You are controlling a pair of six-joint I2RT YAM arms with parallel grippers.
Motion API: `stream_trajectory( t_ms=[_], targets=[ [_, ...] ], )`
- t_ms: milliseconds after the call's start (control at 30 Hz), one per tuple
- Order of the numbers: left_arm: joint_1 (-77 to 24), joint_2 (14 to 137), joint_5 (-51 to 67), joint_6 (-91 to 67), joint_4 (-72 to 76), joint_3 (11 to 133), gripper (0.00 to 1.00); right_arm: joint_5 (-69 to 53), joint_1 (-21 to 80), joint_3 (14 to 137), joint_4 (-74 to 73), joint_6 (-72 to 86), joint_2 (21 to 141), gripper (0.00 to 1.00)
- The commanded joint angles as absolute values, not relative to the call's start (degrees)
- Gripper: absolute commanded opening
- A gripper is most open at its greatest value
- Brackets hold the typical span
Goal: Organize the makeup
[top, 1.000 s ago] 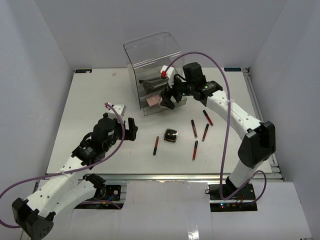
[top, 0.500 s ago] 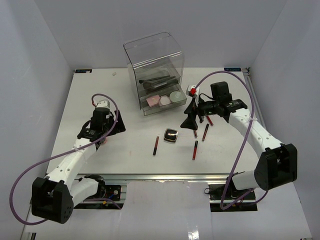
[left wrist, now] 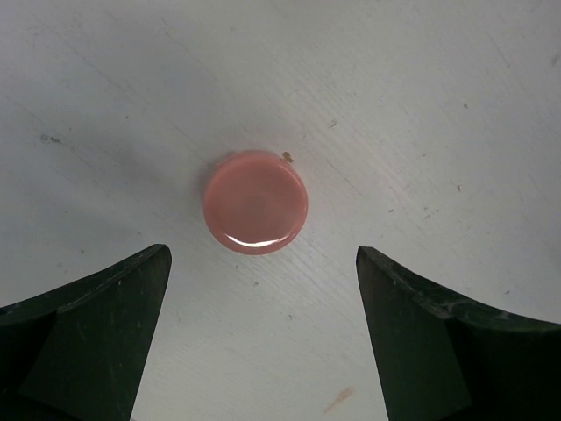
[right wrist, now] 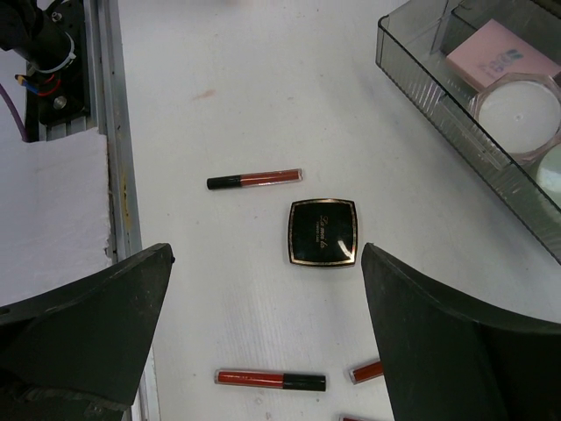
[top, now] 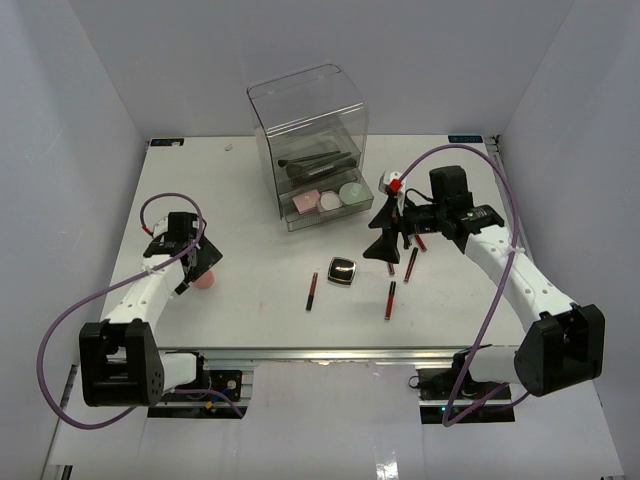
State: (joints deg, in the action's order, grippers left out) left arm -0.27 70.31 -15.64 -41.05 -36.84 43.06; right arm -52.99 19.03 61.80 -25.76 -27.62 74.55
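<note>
COUNTER, FRONT TO BACK: Slim red-and-black tubes lie scattered near the front edge, beside a black square compact. At left, the left jaws hang spread wide and empty over a small pink jar. A clean pickup likely means dropping straight down, centring the jar, then closing gently on its round sides. The right jaws, also spread and empty, hover above the compact. Farther back, the clear drawer box holds brushes, a pink palette and a round tin.
</note>
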Motion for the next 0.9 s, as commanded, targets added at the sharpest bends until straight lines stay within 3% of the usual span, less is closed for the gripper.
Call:
stream_trajectory(
  t_ms=[0,867],
  targets=[
    [1.25,72.99,-16.69,-44.05,-39.24,45.26,0.98,-54.72,18.80,60.38,-24.35,-28.23,71.33,0.94],
    [4.39,81.48,-11.89,-42.56,-34.60,46.11,0.88,-53.00,18.46,54.99,-24.35,-30.15,68.99,0.94]
  ],
)
